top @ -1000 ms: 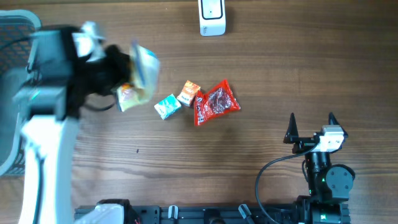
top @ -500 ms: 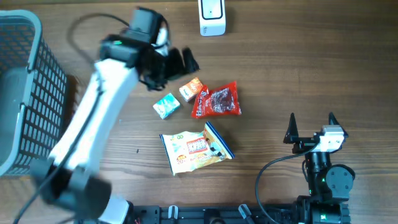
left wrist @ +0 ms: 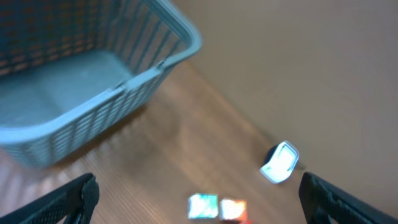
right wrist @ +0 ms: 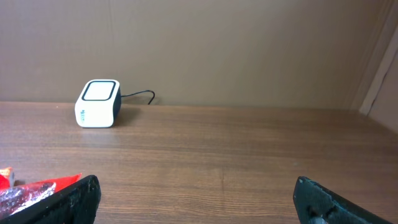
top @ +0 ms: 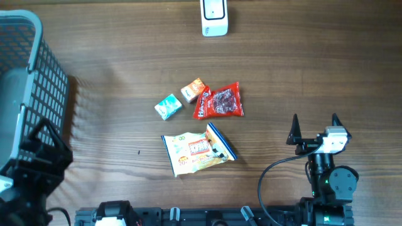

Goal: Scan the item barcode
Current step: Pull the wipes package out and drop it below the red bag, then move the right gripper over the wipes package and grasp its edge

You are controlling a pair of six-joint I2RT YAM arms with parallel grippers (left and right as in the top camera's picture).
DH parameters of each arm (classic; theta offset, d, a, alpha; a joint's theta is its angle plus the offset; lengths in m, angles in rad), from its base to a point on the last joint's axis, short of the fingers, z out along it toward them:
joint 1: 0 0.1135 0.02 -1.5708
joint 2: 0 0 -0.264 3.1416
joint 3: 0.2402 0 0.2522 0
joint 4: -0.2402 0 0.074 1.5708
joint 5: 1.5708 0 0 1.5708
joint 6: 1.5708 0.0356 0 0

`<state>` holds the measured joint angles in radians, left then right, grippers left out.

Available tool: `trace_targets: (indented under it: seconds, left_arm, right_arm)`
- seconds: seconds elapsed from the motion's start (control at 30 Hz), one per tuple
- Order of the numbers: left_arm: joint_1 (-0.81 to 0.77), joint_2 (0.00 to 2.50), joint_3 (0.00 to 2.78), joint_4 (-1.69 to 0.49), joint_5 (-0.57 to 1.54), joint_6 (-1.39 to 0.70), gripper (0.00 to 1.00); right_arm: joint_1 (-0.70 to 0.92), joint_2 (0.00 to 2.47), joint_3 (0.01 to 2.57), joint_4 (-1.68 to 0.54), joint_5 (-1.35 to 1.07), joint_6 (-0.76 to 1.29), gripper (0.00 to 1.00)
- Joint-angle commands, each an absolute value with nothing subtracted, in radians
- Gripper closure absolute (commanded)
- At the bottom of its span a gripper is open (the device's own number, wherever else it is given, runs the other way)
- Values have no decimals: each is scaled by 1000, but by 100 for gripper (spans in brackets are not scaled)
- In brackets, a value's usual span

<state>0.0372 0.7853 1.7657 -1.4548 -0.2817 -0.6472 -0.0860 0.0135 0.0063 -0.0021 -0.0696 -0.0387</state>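
Note:
The white barcode scanner (top: 214, 17) stands at the table's far edge, also in the left wrist view (left wrist: 280, 163) and the right wrist view (right wrist: 99, 95). A yellow-and-white snack bag (top: 198, 149) lies flat mid-table. Behind it sit a teal box (top: 168, 107), an orange box (top: 192, 90) and a red packet (top: 220, 101). My left gripper (top: 51, 145) hangs at the lower left beside the basket, open and empty (left wrist: 198, 186); the teal box (left wrist: 202, 205) shows blurred far below it. My right gripper (top: 314, 122) rests at the lower right, open and empty (right wrist: 196, 186).
A grey mesh basket (top: 25, 94) fills the left edge of the table, and its rim (left wrist: 155, 65) sits close under the left wrist camera. The scanner's cable (right wrist: 140, 95) trails off to its right. A corner of the red packet (right wrist: 31, 193) shows beside the right gripper's left finger.
The left gripper let go of the snack bag, which now lies mid-table. The left arm swung back to the lower left near the basket. The right arm has not moved.

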Motion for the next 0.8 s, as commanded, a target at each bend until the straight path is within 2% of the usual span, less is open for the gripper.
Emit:
trace_targets:
  seconds: [0.0, 0.17, 0.23, 0.27, 0.3, 0.33, 0.4, 0.43, 0.47, 0.57, 0.6, 0.67, 0.77]
  left_arm:
    - [44, 780, 1760, -1548, -304, -663, 0]
    - [44, 780, 1760, -1629, -304, -663, 0]
    - [44, 780, 1760, -1634, -304, -663, 0]
    - [44, 780, 1760, -1636, -304, -663, 0]
    - [44, 780, 1760, -1637, -304, -663, 0]
    - [44, 780, 1760, -1637, -304, -663, 0]
    - [44, 780, 1760, -1641, -304, -663, 0]
    - [44, 780, 1760, -1644, -304, -663, 0]
    - [44, 780, 1760, -1644, -304, -663, 0]
    - [44, 780, 1760, -1644, -304, -663, 0]
    - [44, 780, 1760, -1644, -304, -663, 0]
    - [44, 780, 1760, -1644, -304, -663, 0]
    - [44, 780, 1760, -1644, -304, -663, 0]
  right_arm:
    - [-83, 7, 5, 1, -59, -26, 0]
    - [-83, 7, 5, 14, -44, -52, 0]
    - [-83, 7, 5, 74, -129, 18, 0]
    - [-83, 7, 5, 80, -267, 144, 0]
    - [-83, 7, 5, 96, -477, 377, 0]
    - [-83, 7, 5, 120, -564, 566, 0]
    - [-83, 7, 5, 191, -534, 968, 0]
    - [-83, 7, 5, 224, -531, 1271, 0]
    - [-83, 7, 5, 262, -535, 1394, 0]
    - [-83, 7, 19, 604, -537, 1399, 0]
    - [-83, 10, 66, 638, -544, 1320, 0]
    - [-83, 52, 212, 505, -601, 1115, 0]
    - [-83, 265, 542, 91, -683, 764, 0]
